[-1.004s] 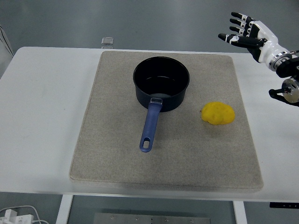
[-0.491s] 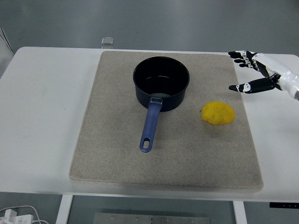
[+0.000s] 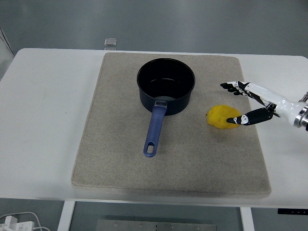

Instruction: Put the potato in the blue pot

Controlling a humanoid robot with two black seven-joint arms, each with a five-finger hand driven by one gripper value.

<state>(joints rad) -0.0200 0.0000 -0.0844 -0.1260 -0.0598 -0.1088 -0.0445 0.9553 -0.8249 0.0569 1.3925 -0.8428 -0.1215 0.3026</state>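
A white table (image 3: pixel 48 96) is covered by a beige felt mat (image 3: pixel 115 163). At its 12 o'clock stands a dark blue metal pot (image 3: pixel 166 85), handle toward 6. At 3 o'clock lies a lumpy yellow potato (image 3: pixel 222 117), partly covered by the thumb, flanked by the right hand (image 3: pixel 250 102), its fingers (image 3: pixel 236 87) spread apart.

The right hand (image 3: pixel 250 103) reaches in with fingers spread, its thumb tip over the near side of the potato (image 3: pixel 222 117). Left of the hand, bare mat (image 3: pixel 120 144) separates the potato from the blue pot (image 3: pixel 166 85). The pot's rim is uncovered; its handle (image 3: pixel 155 129) juts toward the table's near edge, well left of the hand
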